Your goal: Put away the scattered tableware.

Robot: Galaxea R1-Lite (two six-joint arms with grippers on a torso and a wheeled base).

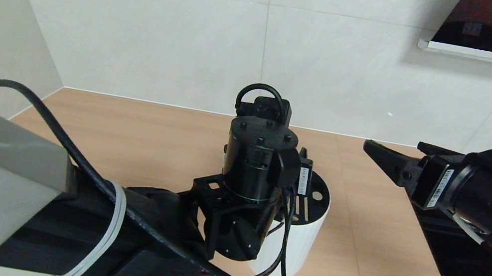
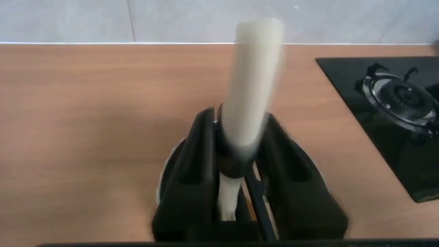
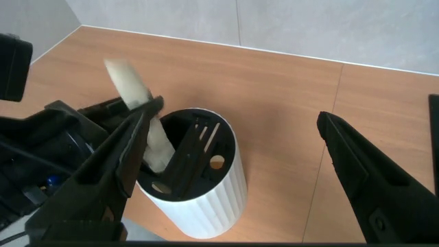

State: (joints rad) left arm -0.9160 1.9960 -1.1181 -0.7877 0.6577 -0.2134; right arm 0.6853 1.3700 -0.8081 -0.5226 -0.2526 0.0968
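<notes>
The holder (image 1: 293, 247) is ribbed white, its lid (image 1: 319, 193) black, the handle (image 2: 254, 82) cream.

Bright, even light with glare on the wall tiles (image 1: 166, 43) and soft shadows.

Matt wood-grain countertop (image 1: 149, 141), ribbed plastic holder (image 1: 304, 239), smooth cream utensil handle (image 2: 254, 82), glossy black hob (image 1: 472, 259)
</notes>
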